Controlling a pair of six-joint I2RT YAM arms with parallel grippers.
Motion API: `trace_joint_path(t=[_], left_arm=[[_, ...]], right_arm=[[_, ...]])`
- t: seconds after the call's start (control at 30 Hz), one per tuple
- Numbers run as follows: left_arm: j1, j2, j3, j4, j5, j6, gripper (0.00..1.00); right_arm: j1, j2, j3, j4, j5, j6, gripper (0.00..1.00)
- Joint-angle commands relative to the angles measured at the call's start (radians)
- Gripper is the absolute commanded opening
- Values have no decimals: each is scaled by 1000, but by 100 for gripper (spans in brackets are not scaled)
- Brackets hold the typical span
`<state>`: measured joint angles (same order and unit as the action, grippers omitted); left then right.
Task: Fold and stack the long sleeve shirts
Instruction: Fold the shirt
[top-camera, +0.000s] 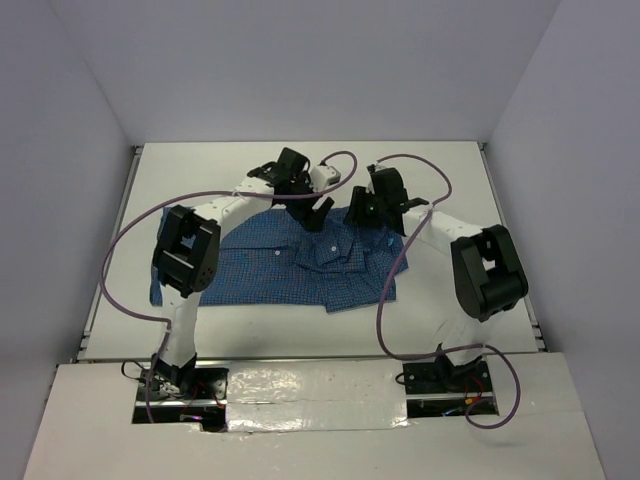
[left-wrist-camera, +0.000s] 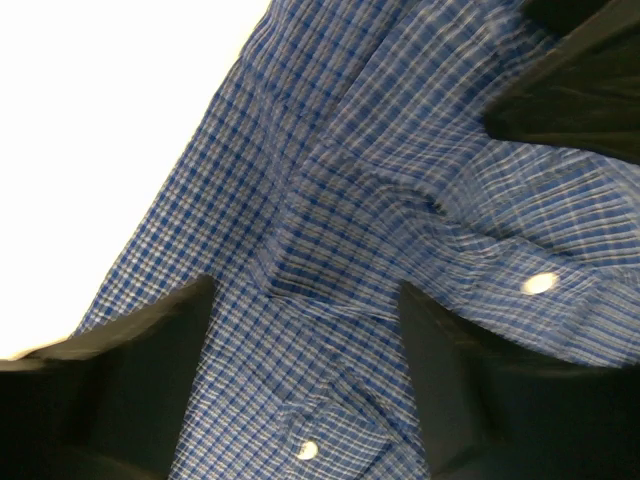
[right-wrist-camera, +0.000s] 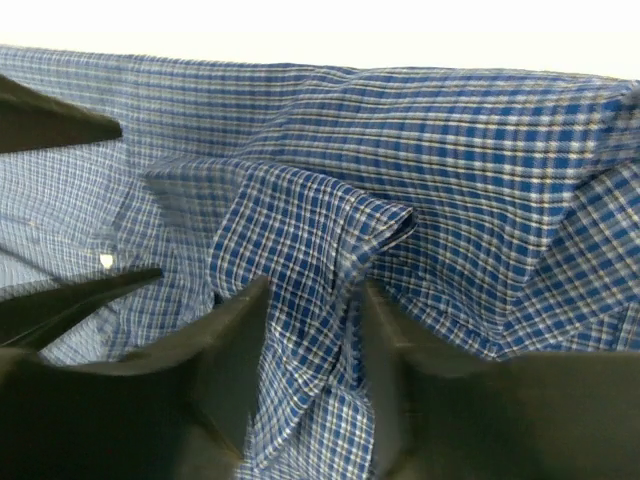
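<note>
On the white table (top-camera: 200, 170), the blue checked shirt (top-camera: 265, 275) lies spread between both arms. Left gripper (left-wrist-camera: 305, 300) hangs just over the cloth, jaws wide apart. Right gripper (right-wrist-camera: 315, 290) straddles 1 raised fold; whether it pinches, I cannot tell.

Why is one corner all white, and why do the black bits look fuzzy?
Left wrist view: the table beside the shirt is blown out white, checks smeared. Right wrist view: the right pincer's fingers are blurred, too close. Top view: sharp.
</note>
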<state>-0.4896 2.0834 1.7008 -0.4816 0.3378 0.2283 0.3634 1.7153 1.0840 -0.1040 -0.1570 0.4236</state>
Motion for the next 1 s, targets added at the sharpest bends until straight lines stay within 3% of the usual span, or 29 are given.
trace_joint_path(t=[0.0,0.03,0.13,0.23,0.3,0.37,0.4,0.43,0.47,0.5,0.57,0.7,0.9,0.97], left_arm=[[11,15,54,25,-75,-24,91],[20,11,72,-4,-82,-26,99],[81,-37,175,-98,-59,-35,99],[178,-135,154,-158,-33,-15,99],[267,-183,108,-172,-29,3,99],[334,-229,39,-189,-60,25,99],[412,-233,19,-193,-74,26,99],[452,-236,1,-193,-88,25,99],[495,-232,-27,-189,-89,16,99],[591,-226,-39,-180,-85,8,99],[667,-188,-55,-157,-79,-17,99],[789,-112,-47,-115,-56,-6,99],[827,-34,-72,-69,-74,28,99],[827,-11,-85,-43,-83,34,99]], right_arm=[[-23,21,89,-52,57,-9,54],[-30,6,105,-60,68,-6,56],[-60,-95,76,-42,65,-2,60],[-93,-175,27,-43,56,6,59],[-110,-194,-2,-39,51,6,46],[-142,-189,-32,-37,48,12,26],[-156,-180,-36,-30,36,14,26],[-173,-152,-35,-23,19,17,29],[-194,-137,-29,-19,-1,17,42],[-201,-120,-19,-7,-30,14,47],[-207,-60,33,-11,-50,-5,54],[-211,33,132,-42,-73,-17,54],[-208,122,174,-40,-105,4,52],[-210,144,177,-36,-107,14,47]])
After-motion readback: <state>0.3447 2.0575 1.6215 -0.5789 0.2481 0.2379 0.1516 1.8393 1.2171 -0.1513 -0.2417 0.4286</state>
